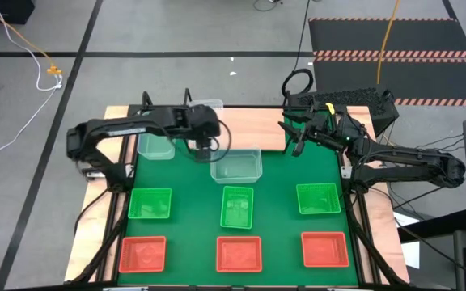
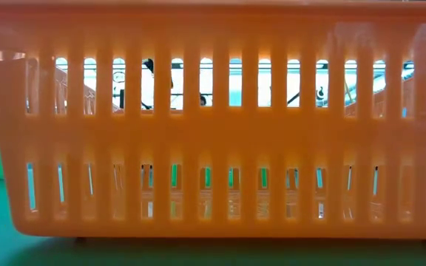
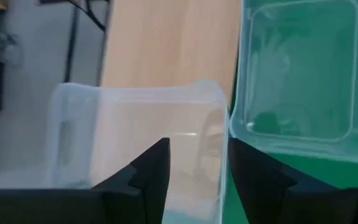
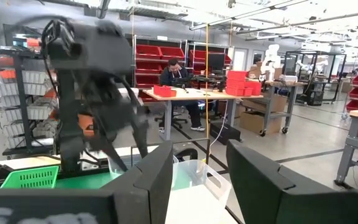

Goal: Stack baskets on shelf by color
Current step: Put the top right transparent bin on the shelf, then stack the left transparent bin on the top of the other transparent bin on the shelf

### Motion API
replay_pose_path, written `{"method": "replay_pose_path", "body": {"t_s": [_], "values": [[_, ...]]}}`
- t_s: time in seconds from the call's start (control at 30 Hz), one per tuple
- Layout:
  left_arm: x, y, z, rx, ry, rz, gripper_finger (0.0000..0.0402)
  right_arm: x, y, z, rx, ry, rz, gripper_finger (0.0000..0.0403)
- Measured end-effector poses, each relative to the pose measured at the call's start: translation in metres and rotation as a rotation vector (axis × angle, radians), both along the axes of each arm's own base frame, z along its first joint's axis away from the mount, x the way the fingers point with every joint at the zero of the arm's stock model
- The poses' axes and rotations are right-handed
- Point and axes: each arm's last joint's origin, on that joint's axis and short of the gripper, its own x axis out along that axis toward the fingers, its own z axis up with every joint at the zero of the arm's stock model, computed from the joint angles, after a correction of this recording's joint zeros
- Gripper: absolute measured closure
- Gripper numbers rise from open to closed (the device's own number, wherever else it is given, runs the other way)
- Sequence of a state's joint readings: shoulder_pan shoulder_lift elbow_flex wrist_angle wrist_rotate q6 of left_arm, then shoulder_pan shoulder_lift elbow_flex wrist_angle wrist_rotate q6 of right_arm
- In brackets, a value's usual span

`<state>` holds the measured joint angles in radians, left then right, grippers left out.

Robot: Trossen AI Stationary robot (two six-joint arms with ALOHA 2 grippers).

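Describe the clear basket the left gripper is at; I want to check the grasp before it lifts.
The clear basket is a shallow translucent plastic tray with rounded corners and a rim, sitting upright at the back left of the table, on the left end of the wooden shelf. The left gripper is open, its fingers in the air above the basket. A second clear basket stands right beside that basket; whether they touch is unclear.

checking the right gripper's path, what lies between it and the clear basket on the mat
Only bare wooden shelf and green mat lie between right gripper and clear basket, per high view.
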<state>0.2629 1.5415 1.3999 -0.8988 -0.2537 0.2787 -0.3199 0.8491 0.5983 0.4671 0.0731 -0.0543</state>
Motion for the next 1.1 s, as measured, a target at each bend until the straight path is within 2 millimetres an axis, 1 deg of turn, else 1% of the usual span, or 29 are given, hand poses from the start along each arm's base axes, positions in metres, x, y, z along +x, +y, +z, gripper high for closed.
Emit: {"method": "replay_pose_path", "body": {"t_s": [0.17,0.27,0.37,0.5,0.57,0.63,0.83,0.97,1.0,1.1], "values": [[-0.038,-0.012,0.031,0.065,-0.009,0.064,0.0216,0.0,0.0,0.0,-0.002,0.002,0.0,0.0259],[-0.062,-0.014,0.044,0.07,-0.017,0.142,0.0216,0.0,0.0,0.0,-0.002,0.001,0.0,0.0259],[-0.08,-0.014,0.05,0.035,-0.019,0.237,0.0215,0.0,0.0,0.0,-0.002,0.002,0.001,0.0259],[-0.095,-0.012,0.048,-0.015,0.036,0.354,0.0215,0.0,0.0,0.0,-0.002,0.002,0.001,0.0259],[-0.097,-0.011,0.038,-0.03,0.063,0.391,0.0215,0.0,0.0,0.0,-0.002,0.001,0.001,0.0259],[-0.098,-0.01,0.022,-0.04,0.109,0.407,0.0215,0.0,0.0,0.0,-0.002,0.002,0.001,0.0259],[-0.111,-0.007,-0.045,-0.077,0.333,0.434,0.0215,0.0,0.0,-0.001,-0.008,0.012,0.0,0.0259],[-0.122,-0.004,-0.08,-0.152,0.39,0.466,0.0215,0.0,0.0,-0.001,-0.01,0.012,-0.001,0.0259],[-0.124,-0.003,-0.087,-0.173,0.4,0.464,0.0215,0.0,0.0,-0.001,-0.01,0.012,-0.001,0.0259],[-0.129,-0.001,-0.099,-0.181,0.397,0.451,0.0215,0.0,0.0,0.0,-0.012,0.006,-0.001,0.0259]]}}
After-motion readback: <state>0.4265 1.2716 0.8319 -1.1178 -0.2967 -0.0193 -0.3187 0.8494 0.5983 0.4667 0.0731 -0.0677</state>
